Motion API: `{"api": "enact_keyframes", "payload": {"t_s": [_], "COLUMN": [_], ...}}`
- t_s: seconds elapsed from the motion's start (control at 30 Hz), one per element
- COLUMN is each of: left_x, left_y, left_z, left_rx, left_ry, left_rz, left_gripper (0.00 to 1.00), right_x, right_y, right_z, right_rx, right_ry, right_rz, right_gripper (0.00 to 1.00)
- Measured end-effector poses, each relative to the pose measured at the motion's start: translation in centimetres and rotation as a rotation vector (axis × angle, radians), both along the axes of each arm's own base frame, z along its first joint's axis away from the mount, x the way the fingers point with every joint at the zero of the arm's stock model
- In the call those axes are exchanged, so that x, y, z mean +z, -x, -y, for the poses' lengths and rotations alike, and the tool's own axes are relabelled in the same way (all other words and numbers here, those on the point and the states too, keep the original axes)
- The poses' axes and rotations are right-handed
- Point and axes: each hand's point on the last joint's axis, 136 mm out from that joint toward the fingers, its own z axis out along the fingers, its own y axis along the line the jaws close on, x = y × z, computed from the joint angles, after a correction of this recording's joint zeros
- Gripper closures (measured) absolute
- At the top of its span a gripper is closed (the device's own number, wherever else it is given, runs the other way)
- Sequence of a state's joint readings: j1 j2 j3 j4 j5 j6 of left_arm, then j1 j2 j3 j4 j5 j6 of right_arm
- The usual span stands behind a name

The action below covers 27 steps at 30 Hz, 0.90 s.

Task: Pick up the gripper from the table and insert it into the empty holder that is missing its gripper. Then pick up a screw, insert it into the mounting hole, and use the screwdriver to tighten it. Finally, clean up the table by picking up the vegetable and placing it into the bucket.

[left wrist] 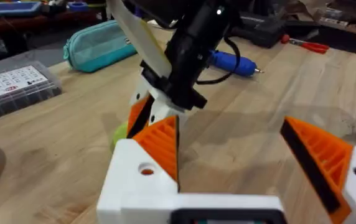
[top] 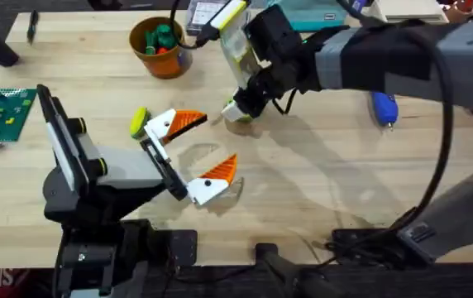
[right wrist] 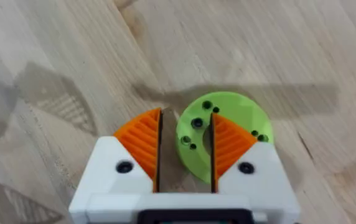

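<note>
The yellow-green vegetable [top: 140,120] lies on the table beside the outer side of my left gripper [top: 210,145]. That gripper is open, nothing between its orange pads [left wrist: 165,146]. My right gripper [top: 238,108] reaches across the middle and points down at a green ring-shaped disc [right wrist: 224,134]. One pad stands over the disc's middle and the other just outside its rim, with a narrow gap between them [right wrist: 186,121]. The blue screwdriver [top: 383,108] lies at the right. The orange bucket [top: 160,45] stands at the back left. The loose gripper, empty holder and screw are out of view.
A teal pouch [left wrist: 97,46] and a clear parts box [left wrist: 13,84] sit at the back. A green baseplate [top: 1,112] lies at the left edge. The bucket holds green and red pieces. A red-handled tool [left wrist: 309,43] lies beyond the screwdriver [left wrist: 234,62].
</note>
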State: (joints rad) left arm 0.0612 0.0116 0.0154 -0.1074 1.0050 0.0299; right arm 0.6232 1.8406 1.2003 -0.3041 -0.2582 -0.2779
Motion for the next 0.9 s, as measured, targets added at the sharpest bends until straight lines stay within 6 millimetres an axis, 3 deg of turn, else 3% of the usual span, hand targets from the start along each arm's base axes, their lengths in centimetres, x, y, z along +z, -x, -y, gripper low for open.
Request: {"api": "enact_keyframes", "payload": {"t_s": [0.23, 0.63, 0.9], "left_x": [0.00, 0.00, 0.00], "left_y": [0.00, 0.00, 0.00], "left_z": [0.00, 0.00, 0.00], "left_rx": [0.000, 0.000, 0.000], "left_ry": [0.000, 0.000, 0.000], "left_rz": [0.000, 0.000, 0.000], "left_gripper": [0.006, 0.006, 0.006], "right_x": [-0.44, -0.45, -0.46], "right_y": [0.03, 0.05, 0.06], "right_z": [-0.17, -0.16, -0.16], "right_rx": [0.003, 0.003, 0.003], "right_ry": [0.005, 0.006, 0.006], "right_rz": [-0.002, -0.003, -0.004], "right_gripper": [0.680, 0.988, 0.998]}}
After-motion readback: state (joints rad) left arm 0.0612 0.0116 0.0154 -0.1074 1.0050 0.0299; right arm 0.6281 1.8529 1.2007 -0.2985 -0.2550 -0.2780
